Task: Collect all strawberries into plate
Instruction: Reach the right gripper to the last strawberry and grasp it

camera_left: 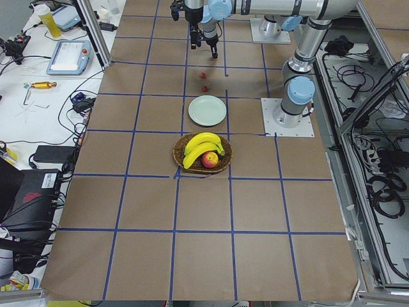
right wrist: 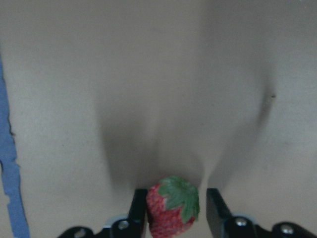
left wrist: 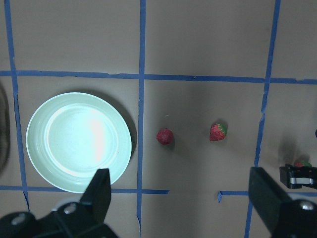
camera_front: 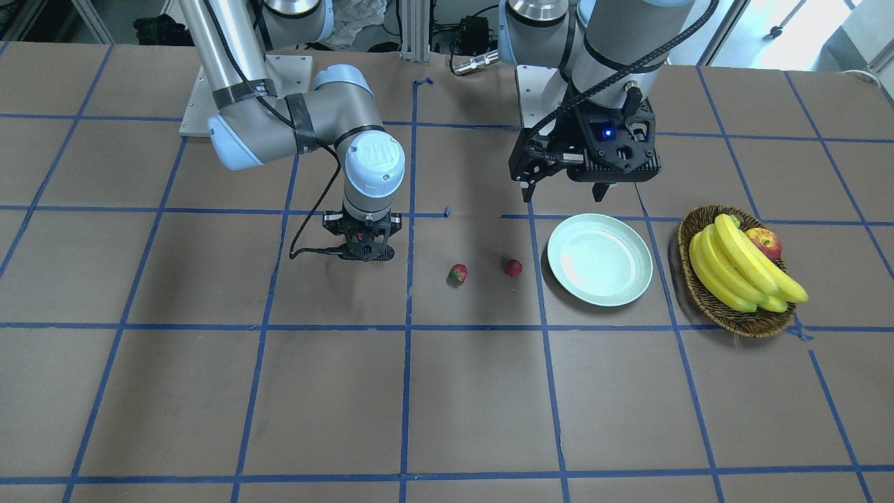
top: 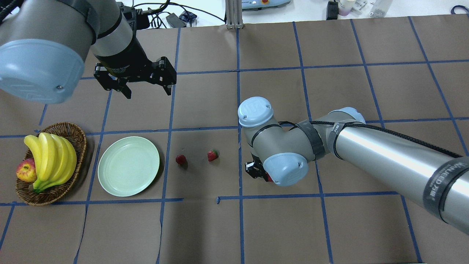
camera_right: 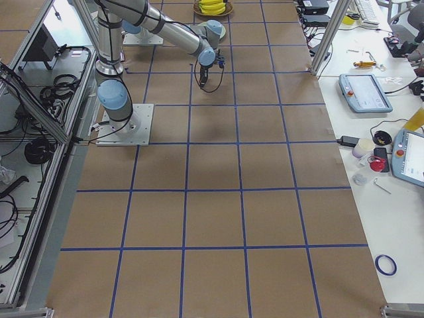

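**On the table: one strawberry between the right fingers, two beside the plate**

On the right arm's wrist cap (camera_front: 375, 163) there is a "UR" logo. A black band (top: 445, 183) on the same arm has white lettering, too unclear to read. Print on the left end effector's body is too small to read.

Right arm (top: 366, 146): comes in low across the table (top: 366, 227) with the wrist turned straight down. The right end effector (right wrist: 176, 198) is down at the table surface. Its fingers (right wrist: 138, 213) stand on either side of one strawberry (right wrist: 172, 208), green cap up. One finger looks to be touching it and there is a thin gap at the other. It is not clamped yet.

Left arm (top: 40, 47): held high. The left end effector (top: 148, 93) points down and hovers over the table on the far side of the plate (top: 110, 179). Its fingers are wide apart with nothing between them.

Other two strawberries: both lie on the table between the plate and the right end effector. The first (top: 180, 159) is just beside the plate rim, and the second (top: 213, 155) is a little further toward the right arm.

Containers: the plate is pale mint and sits flat. A wicker basket (top: 78, 137) beside it on the side away from the strawberries holds a bunch of bananas (top: 51, 157) and an apple (top: 26, 171). Blue tape lines (top: 238, 73) grid the brown table.
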